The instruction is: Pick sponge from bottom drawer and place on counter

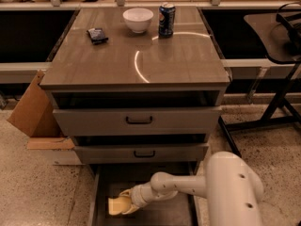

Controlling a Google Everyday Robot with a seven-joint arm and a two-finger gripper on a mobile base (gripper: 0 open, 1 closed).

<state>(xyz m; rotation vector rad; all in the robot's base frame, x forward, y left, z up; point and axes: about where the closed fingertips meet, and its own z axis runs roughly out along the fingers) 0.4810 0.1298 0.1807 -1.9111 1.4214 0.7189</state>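
Down at the foot of the cabinet, the bottom drawer [162, 214] is pulled out toward the camera, and the sponge [115, 206] is inside it, near the left wall and in the front part of the drawer. The white arm [188, 185] reaches into the drawer from the right side and slopes down. At its end the gripper [126, 202] meets the right side of the sponge. I cannot tell how far the gripper is open, nor if it really holds the sponge, because the two pale shapes run together at this place. I also cannot tell if the sponge rests on the drawer floor or is a little above it. The middle drawer [103, 153] and the top drawer [94, 121] each stand out a little, with a dark gap above each front. On the counter [178, 65], a white bowl [138, 19] and a can [166, 19] stand just beside each other near the back edge. A small dark packet [98, 35] lies toward the back left corner, apart from the bowl. A cardboard box [28, 109] leans by the left side of the cabinet.
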